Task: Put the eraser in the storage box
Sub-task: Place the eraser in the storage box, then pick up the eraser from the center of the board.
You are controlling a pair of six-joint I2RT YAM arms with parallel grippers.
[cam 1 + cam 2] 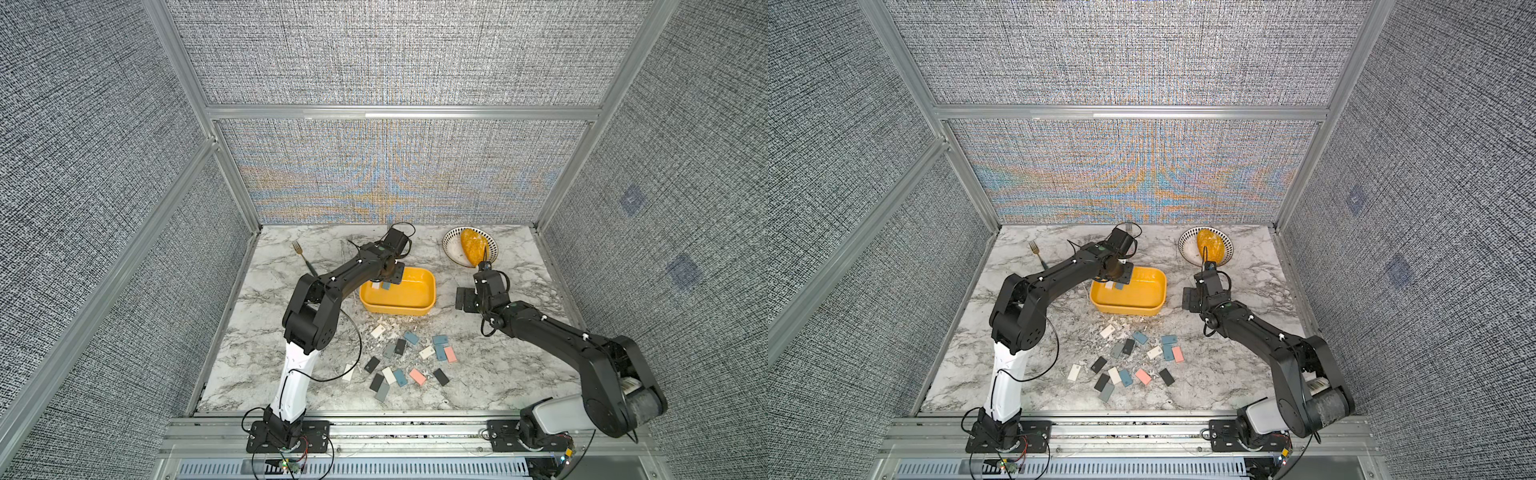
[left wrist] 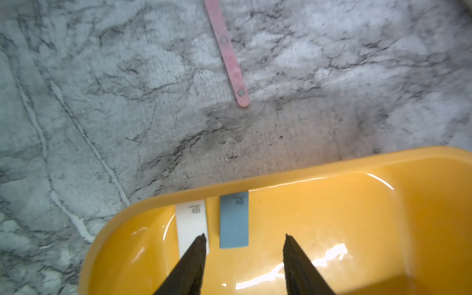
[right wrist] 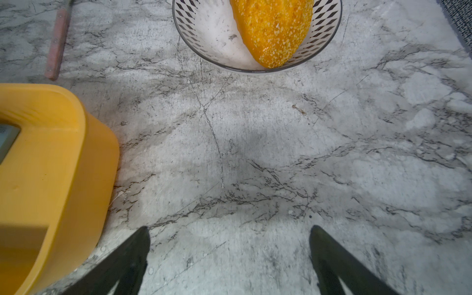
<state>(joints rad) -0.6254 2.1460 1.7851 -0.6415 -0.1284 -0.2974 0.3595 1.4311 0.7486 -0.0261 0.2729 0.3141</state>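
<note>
Left gripper (image 2: 244,236) parted over storage box (image 2: 332,167); white eraser (image 2: 191,224), blue eraser (image 2: 234,219) inside.

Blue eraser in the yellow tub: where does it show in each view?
Both top views: the flat blue rectangular eraser sits inside the shallow yellow plastic tub, in its left part, beside a flat white eraser.
Left wrist: inside the tub, beside the white eraser, far end at the rim.
Right wrist: only a greyish sliver shows inside the tub; cannot tell whether it is this one.
Shared landmark: the tub's yellow rim.
</note>
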